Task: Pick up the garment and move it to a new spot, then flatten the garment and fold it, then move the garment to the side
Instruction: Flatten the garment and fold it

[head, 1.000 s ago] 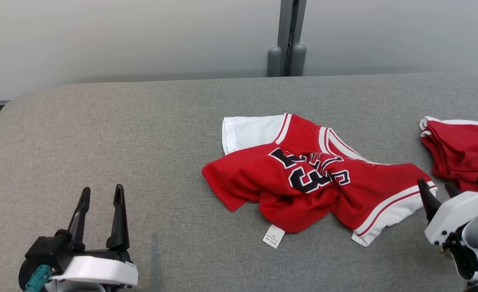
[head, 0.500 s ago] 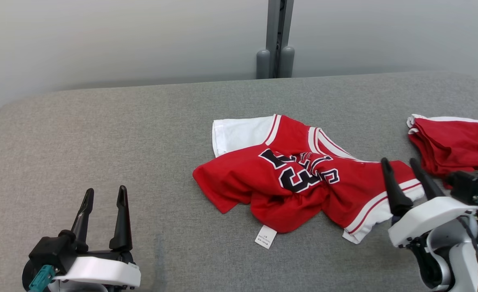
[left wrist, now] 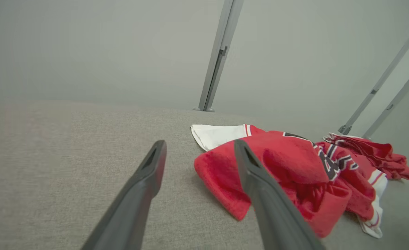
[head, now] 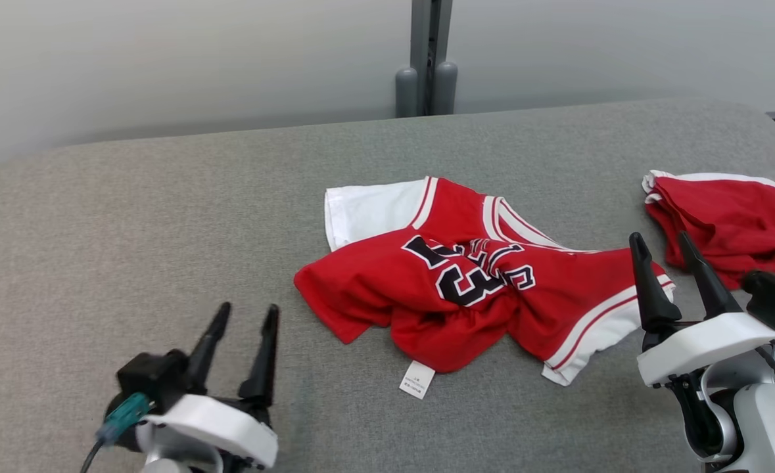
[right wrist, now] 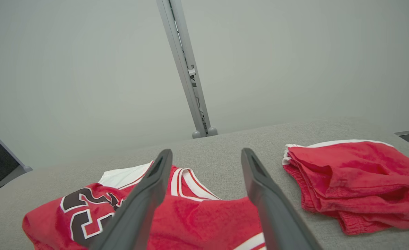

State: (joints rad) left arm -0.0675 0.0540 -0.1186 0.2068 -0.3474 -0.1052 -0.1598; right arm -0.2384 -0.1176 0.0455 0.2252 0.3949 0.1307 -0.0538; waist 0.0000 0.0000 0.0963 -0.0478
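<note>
A crumpled red jersey [head: 466, 282] with white trim and black lettering lies mid-table; it also appears in the left wrist view [left wrist: 287, 173] and the right wrist view [right wrist: 197, 215]. A white label [head: 417, 380] pokes out at its near edge. My left gripper [head: 246, 315] is open, down at the lower left, short of the jersey's left corner; its fingers [left wrist: 260, 180] frame that corner. My right gripper [head: 661, 242] is open beside the jersey's right hem, nothing between its fingers [right wrist: 260, 184].
A second red garment [head: 729, 220] with white trim is bunched at the table's right edge, also in the right wrist view [right wrist: 357, 180]. The grey fabric table [head: 164, 230] ends at a pale wall with a grey post [head: 426, 59] behind.
The head camera has shifted, sliding the scene leftward. My left gripper has advanced right toward the jersey. My right gripper has risen to the jersey's right hem.
</note>
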